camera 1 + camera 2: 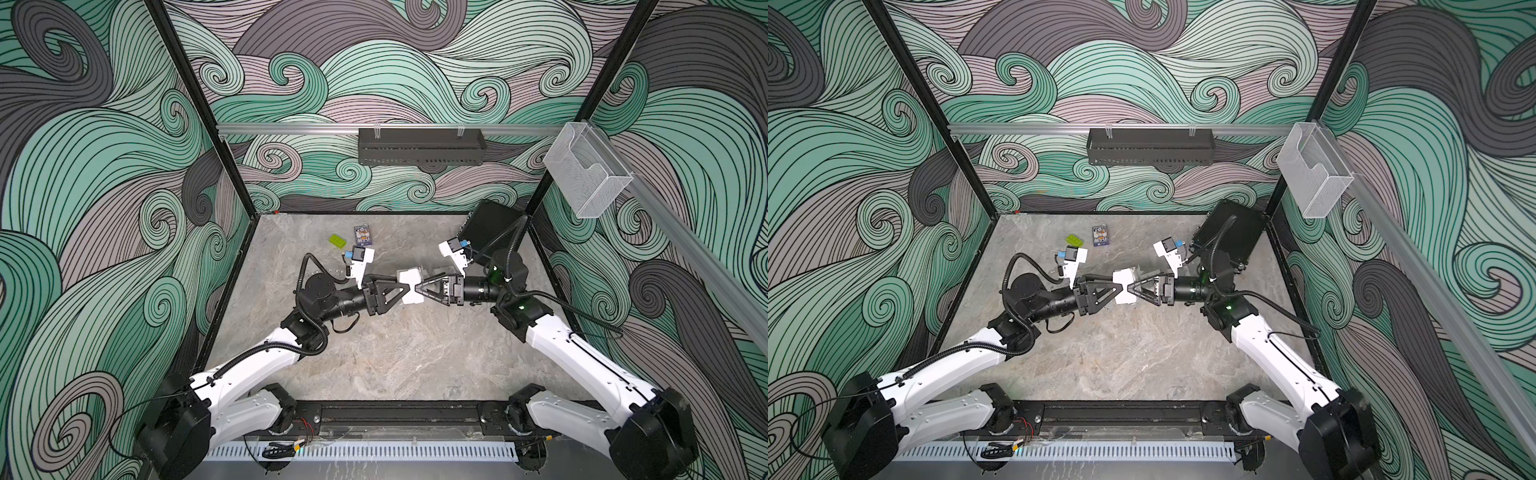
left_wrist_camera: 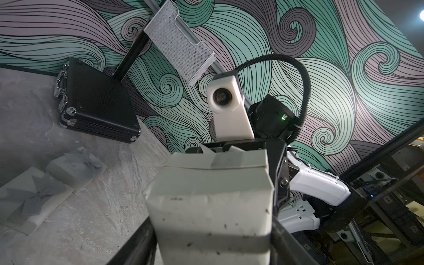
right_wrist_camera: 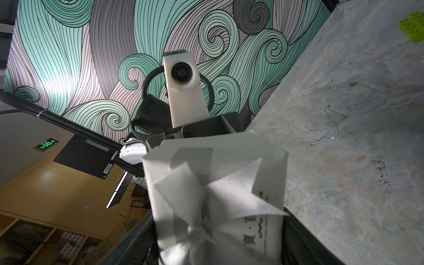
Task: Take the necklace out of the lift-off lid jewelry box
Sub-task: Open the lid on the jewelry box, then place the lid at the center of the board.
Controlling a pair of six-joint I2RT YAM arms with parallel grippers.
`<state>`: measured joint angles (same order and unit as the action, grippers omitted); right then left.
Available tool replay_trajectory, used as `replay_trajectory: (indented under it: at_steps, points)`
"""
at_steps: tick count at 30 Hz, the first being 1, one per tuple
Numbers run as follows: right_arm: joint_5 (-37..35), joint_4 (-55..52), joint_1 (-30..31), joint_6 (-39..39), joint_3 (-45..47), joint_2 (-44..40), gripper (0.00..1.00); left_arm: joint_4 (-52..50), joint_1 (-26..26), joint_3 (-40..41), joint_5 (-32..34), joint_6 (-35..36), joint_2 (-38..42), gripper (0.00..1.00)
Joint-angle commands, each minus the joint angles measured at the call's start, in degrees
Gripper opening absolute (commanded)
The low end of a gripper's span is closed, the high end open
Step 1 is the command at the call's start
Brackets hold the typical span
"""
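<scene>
left fingers (image 2: pixel 137 245) pressed on the plain base (image 2: pixel 211 206), right fingers (image 3: pixel 302 238) spread wide but clamped on the ribboned lid (image 3: pixel 213 183), jewelry box (image 1: pixel 409 286) held in air between them above mid surface (image 1: pixel 395 361); necklace unseen, presumably inside: light, limp, snag-prone chain, so pinch mid-strand once lid's off.

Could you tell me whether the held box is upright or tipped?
Tipped on its side: the right end effector holds the box, bow toward that wrist camera, bottom toward the left one.
</scene>
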<state>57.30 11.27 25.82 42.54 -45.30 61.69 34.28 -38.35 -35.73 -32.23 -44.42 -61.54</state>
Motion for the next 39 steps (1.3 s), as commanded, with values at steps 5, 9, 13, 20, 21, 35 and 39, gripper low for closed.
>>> replay_trajectory:
  at_steps: [5,9,13,20,21,35,39]
  points:
    - [-3.8,-10.2,-2.7,-6.2,-1.9,-5.1,0.78,-3.9,-0.1,-1.0,2.5,4.2,3.5,0.67]
    - [-11.7,-21.0,-3.9,-11.4,-2.6,-6.7,0.78,-4.1,-0.1,-1.2,2.4,3.9,3.2,0.67]
    - [-28.3,-37.9,-3.9,-19.3,-4.2,-3.0,0.77,-4.2,-0.1,-1.4,2.3,3.9,3.2,0.67]
    - [-38.9,-37.2,-3.7,-19.7,2.8,6.0,0.77,-4.7,-0.1,-1.6,1.9,4.2,3.1,0.67]
    - [-40.3,-36.7,-3.7,-19.5,3.5,7.1,0.77,-4.7,0.0,-1.6,1.9,4.2,3.0,0.66]
    - [-47.6,-38.0,-2.6,-22.9,3.2,14.9,0.92,-5.1,0.0,-1.8,1.7,3.7,2.6,0.66]
    - [-39.8,-36.0,-2.7,-23.5,2.8,8.5,0.9,-5.4,0.1,-2.0,1.5,3.6,2.7,0.67]
